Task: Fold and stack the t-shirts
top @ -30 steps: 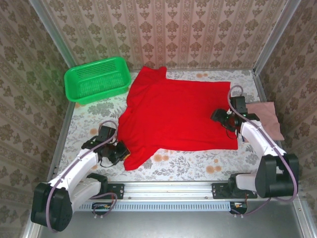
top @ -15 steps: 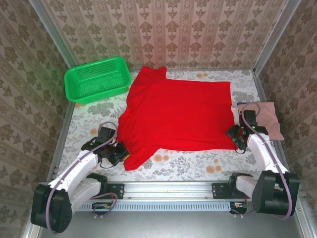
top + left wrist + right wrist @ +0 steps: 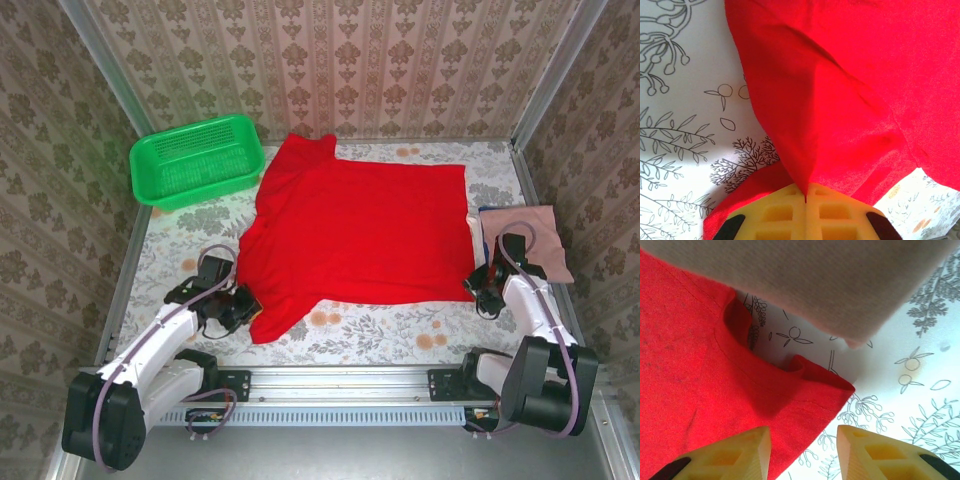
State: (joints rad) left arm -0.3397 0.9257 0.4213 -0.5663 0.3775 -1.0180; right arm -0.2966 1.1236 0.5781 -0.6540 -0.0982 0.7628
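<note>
Left gripper (image 3: 806,197) clamps a fold of the red t-shirt (image 3: 360,230). Its yellow foam pads (image 3: 775,212) press together on the soft knit, which rises in a tented crease ahead of the jaws. Right gripper (image 3: 802,442) stands with jaws partly apart, holding nothing, over the shirt's stitched hem corner, which curls up just ahead of them. Beyond that corner lies the dusty pink t-shirt (image 3: 815,280), smooth and flat. Bare floral tablecloth (image 3: 900,405) lies open off the right finger's side. The green mesh basket (image 3: 200,195) sits well apart from both grippers.
</note>
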